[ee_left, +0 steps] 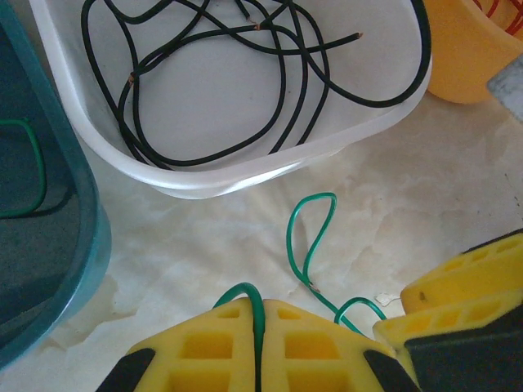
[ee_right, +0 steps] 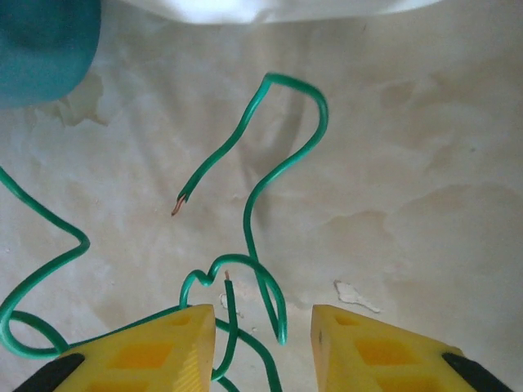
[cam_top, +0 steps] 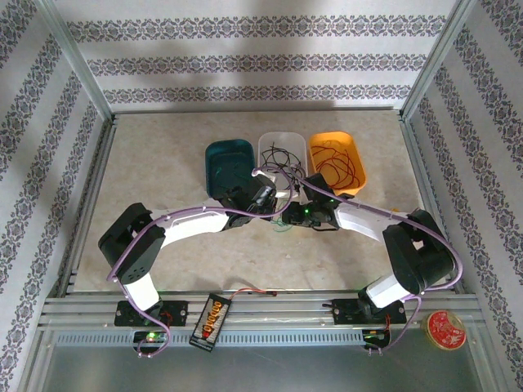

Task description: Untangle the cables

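One looping green cable [ee_left: 288, 237] sits clamped in left end effector [ee_left: 260, 309]; right end effector [ee_right: 263, 322] apart

The top external camera looks steeply down from above and behind the arm bases [cam_top: 143, 314] over the whole table [cam_top: 163, 163]. The wrist cameras sit close behind the left gripper [ee_left: 260, 309] and right gripper [ee_right: 263, 322], facing the tabletop just ahead of the fingertips, where both share the green cable [ee_left: 315, 196]

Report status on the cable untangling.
Left end effector shut on green cable. Right end effector open, green loops between its jaws, on the table. White tray just beyond, black cables inside.
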Controlling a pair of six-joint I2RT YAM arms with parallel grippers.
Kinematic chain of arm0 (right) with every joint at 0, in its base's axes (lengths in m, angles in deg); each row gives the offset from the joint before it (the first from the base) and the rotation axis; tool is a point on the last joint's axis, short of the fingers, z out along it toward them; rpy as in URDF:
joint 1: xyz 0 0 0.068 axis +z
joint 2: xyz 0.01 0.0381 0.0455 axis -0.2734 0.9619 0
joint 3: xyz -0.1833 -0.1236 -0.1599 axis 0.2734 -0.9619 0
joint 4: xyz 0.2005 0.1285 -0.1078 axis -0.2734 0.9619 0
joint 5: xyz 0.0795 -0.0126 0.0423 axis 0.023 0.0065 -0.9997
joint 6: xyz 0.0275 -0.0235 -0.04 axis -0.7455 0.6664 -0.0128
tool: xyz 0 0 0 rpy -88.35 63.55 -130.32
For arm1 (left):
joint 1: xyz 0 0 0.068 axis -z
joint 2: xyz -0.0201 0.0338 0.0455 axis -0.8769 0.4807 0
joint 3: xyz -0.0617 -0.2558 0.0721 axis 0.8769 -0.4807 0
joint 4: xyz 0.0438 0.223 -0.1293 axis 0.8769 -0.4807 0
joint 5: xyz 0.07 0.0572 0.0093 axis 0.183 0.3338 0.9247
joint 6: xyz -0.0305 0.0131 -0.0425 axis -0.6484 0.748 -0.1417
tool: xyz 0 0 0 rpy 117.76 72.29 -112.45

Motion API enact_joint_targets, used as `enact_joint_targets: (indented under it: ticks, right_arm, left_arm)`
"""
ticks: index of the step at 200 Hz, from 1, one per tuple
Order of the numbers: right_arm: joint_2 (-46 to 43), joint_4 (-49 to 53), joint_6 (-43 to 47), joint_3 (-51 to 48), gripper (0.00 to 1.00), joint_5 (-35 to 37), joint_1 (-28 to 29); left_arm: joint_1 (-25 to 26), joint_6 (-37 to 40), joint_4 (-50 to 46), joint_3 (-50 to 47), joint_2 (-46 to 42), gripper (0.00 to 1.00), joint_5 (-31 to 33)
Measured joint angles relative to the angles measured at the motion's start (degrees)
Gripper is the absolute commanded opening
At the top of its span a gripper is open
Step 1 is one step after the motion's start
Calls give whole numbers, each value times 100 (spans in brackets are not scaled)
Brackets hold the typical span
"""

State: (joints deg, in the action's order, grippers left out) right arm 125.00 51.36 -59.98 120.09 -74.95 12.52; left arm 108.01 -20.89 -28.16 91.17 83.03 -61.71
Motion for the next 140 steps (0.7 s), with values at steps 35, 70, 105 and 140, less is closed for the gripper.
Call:
enact_joint_targets:
  ticks: [35,70,105,140]
  right_arm:
    - [0,0,63,0,27,-22,0]
    - [4,87,140,4,31,-39,0]
    - [101,273,269,59,32,-83,0]
    - [140,413,417,72,11,-129,0]
  left_arm:
    - [0,-24,42,-79,0,0,2]
    - [0,-79,55,-103,-2,0,92]
    - [0,-109,79,-116,-4,0,175]
    - [0,-109,83,-116,-4,0,247]
